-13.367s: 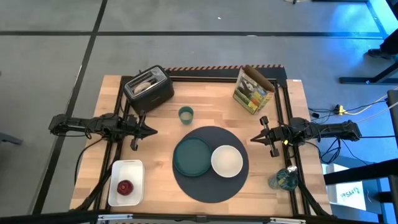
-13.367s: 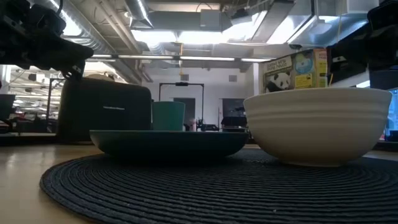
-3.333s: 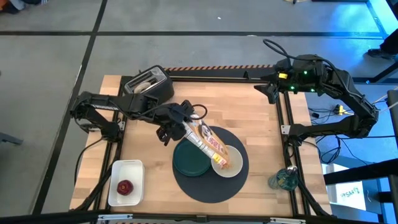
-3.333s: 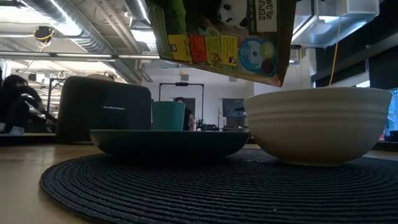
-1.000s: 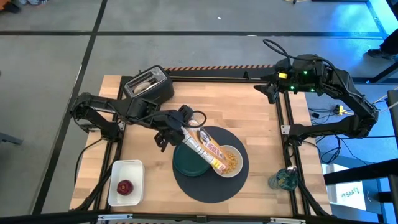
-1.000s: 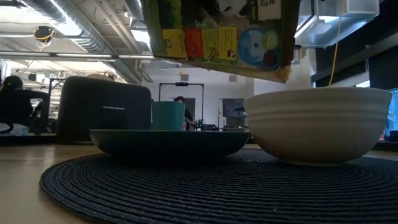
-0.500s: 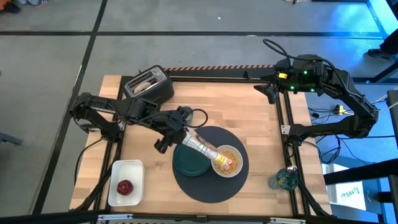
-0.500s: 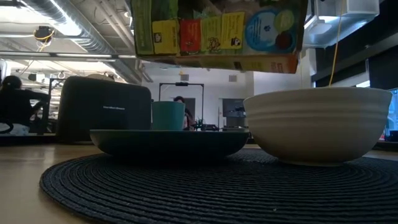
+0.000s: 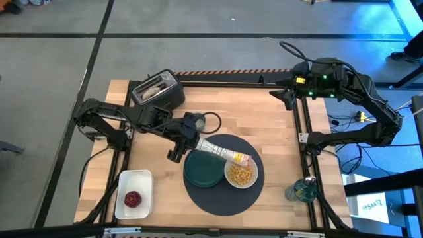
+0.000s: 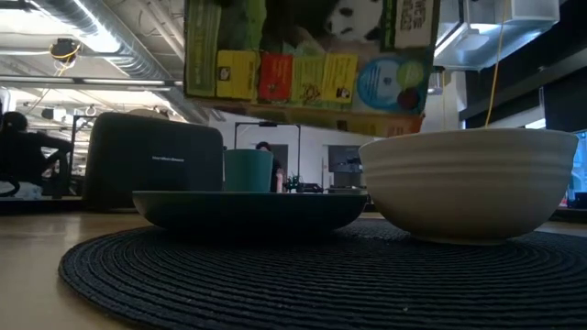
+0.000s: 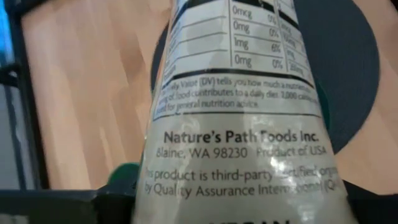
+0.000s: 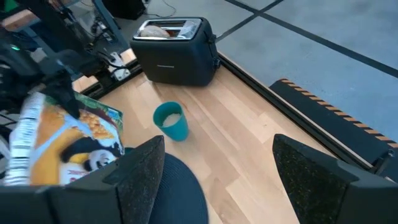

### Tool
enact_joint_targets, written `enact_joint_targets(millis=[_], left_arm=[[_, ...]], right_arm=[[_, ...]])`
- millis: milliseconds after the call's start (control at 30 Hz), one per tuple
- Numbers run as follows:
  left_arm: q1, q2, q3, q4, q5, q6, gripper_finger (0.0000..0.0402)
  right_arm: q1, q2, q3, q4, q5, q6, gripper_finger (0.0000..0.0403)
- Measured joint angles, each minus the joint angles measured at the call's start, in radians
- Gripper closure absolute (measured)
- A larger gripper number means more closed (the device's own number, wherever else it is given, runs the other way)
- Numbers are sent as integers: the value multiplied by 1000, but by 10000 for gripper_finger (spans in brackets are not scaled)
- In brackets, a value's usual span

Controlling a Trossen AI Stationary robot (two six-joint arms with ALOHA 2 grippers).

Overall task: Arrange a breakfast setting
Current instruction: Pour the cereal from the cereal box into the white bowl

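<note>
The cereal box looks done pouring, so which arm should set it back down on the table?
Probably the left. Its claw already grips the cereal box above the white bowl, which holds cereal. The right claw is raised at the table's far corner, fingers apart and empty.

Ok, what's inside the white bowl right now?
The white bowl holds yellow cereal across most of its bottom. The cereal box in the left pincer overhangs its rim, covering that edge.
</note>
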Motion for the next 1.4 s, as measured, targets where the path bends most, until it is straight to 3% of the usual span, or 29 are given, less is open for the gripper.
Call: enact_joint_targets(millis=[233, 700, 1400], left_arm=[[6, -1, -36, 20, 21, -62, 196], [4, -31, -41, 87, 28, -99, 196], [4, -94, -41, 51, 51, -109, 196]], right_arm=[[0, 0, 0, 43, -69, 0, 114], [0, -1, 0, 53, -69, -51, 114], [-1, -1, 0, 92, -49, -77, 114]])
